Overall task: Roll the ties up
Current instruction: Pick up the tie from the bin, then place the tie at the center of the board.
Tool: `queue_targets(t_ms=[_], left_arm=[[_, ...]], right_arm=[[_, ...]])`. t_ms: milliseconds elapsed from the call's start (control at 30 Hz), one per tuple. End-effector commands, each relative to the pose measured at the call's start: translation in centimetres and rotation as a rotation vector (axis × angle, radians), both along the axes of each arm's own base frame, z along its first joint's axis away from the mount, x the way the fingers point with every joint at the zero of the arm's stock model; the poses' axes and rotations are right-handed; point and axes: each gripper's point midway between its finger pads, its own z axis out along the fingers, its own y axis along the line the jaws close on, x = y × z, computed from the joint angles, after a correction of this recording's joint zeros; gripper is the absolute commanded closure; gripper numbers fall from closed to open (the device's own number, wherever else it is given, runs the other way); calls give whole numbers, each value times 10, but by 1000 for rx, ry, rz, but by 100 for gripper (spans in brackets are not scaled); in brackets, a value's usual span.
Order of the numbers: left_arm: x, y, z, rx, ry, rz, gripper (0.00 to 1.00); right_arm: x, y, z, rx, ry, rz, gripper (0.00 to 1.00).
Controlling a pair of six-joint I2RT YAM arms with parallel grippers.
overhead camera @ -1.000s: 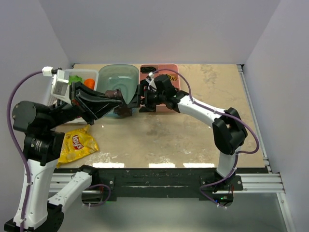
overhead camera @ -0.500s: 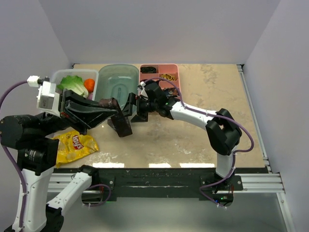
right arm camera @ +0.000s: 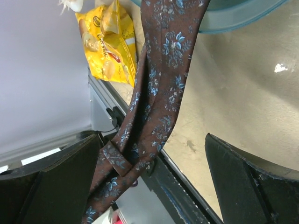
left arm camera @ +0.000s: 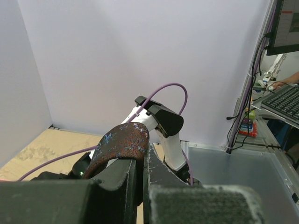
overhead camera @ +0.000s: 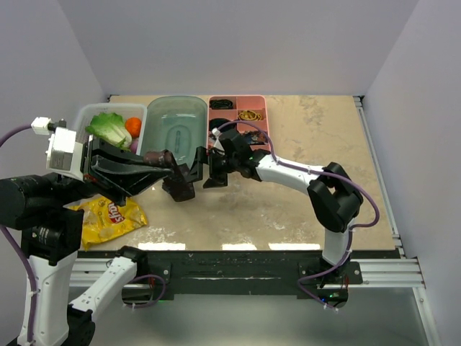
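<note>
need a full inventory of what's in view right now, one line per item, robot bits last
tie: 1, brown-maroon with blue speckles, dangling centre-left
chip bag: 1, yellow, near left
clear bin: 1, far left; holds a green leafy vegetable and an orange item
tub: 1, teal, right of the clear bin
tray: 1, pink, compartmented, right of the tub; small contents unclear
table: 1, beige marbled
cables: purple, one along each arm
left gripper: shut on the tie
right gripper: open, fingers either side of the tie
</note>
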Motion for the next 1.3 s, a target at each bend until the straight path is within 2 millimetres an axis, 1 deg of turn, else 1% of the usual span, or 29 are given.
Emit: queue_targets(t_ms=[0, 67, 100, 133, 167, 233, 267, 333, 467, 500, 567, 600, 633, 667, 700, 767, 800, 867, 933, 967, 1000, 1033, 1067, 1100, 1133, 1167, 1200, 1233, 1267], left_arm=[[-13, 2, 7, -9, -34, -24, 100], [-15, 1, 7, -14, -39, -36, 100], [-17, 1, 7, -12, -42, -45, 100], [-20, 1, 7, -13, -41, -52, 100], [-22, 2, 9, -16, -49, -53, 100], [-22, 2, 9, -16, -45, -59, 100], [-24, 2, 10, -18, -52, -61, 100], [-26, 2, 11, -22, -49, -73, 100], [-32, 2, 16, -40, -75, -91, 100], [-32, 2, 15, -43, -72, -96, 100], [-37, 2, 17, -54, -81, -116, 100], [-36, 2, 16, -56, -77, -121, 100], [-37, 2, 17, -61, -77, -129, 100], [-37, 2, 17, -62, -76, -132, 100], [-37, 2, 18, -62, -76, -132, 100], [-35, 1, 18, -63, -74, -131, 100], [-35, 1, 18, -63, -74, -131, 100], [-33, 1, 18, -64, -74, -130, 100], [-28, 0, 17, -63, -67, -128, 100], [-27, 0, 17, -64, -67, -127, 100], [-24, -1, 16, -63, -61, -126, 100], [-19, -2, 15, -61, -56, -122, 100], [-17, -3, 15, -63, -54, -119, 100], [-13, -3, 14, -63, -50, -116, 100], [-7, -5, 13, -61, -46, -110, 100], [-2, -5, 13, -63, -42, -104, 100], [2, -6, 12, -62, -37, -101, 100], [11, -8, 11, -61, -30, -95, 100], [17, -9, 11, -66, -23, -88, 100]], right_arm=[[-12, 15, 27, 88, -67, 95, 1], [-16, 24, 30, 119, -60, 128, 1], [-21, 28, 22, 112, -37, 141, 1], [-21, 35, 28, 157, -57, 159, 1], [-23, 39, 30, 170, -46, 160, 1], [-30, 47, 23, 171, -31, 190, 1], [-32, 53, 25, 167, -44, 206, 1], [-36, 56, 13, 140, -33, 222, 1], [-43, 60, 5, 174, 7, 239, 1], [-42, 65, 14, 227, -16, 247, 1], [-43, 69, 15, 262, 20, 244, 2], [-45, 74, 23, 305, 1, 264, 7], [-44, 77, 23, 318, 14, 266, 11], [-47, 79, 26, 337, 19, 279, 18], [-47, 83, 39, 402, -14, 307, 30], [-51, 85, 45, 456, 21, 310, 43], [-51, 86, 55, 503, -9, 321, 57], [-51, 88, 59, 516, -14, 339, 71], [-50, 89, 61, 521, -30, 344, 90], [-46, 88, 63, 523, -40, 339, 94], [-44, 87, 64, 523, -47, 336, 96], [-38, 86, 65, 517, -76, 321, 100], [-28, 81, 66, 509, -99, 298, 100], [-24, 75, 75, 495, -117, 281, 100], [-16, 71, 76, 471, -180, 271, 100], [4, 61, 80, 445, -222, 209, 100], [12, 52, 77, 396, -230, 180, 100], [21, 40, 94, 386, -307, 158, 100], [45, 23, 98, 356, -342, 85, 100]])
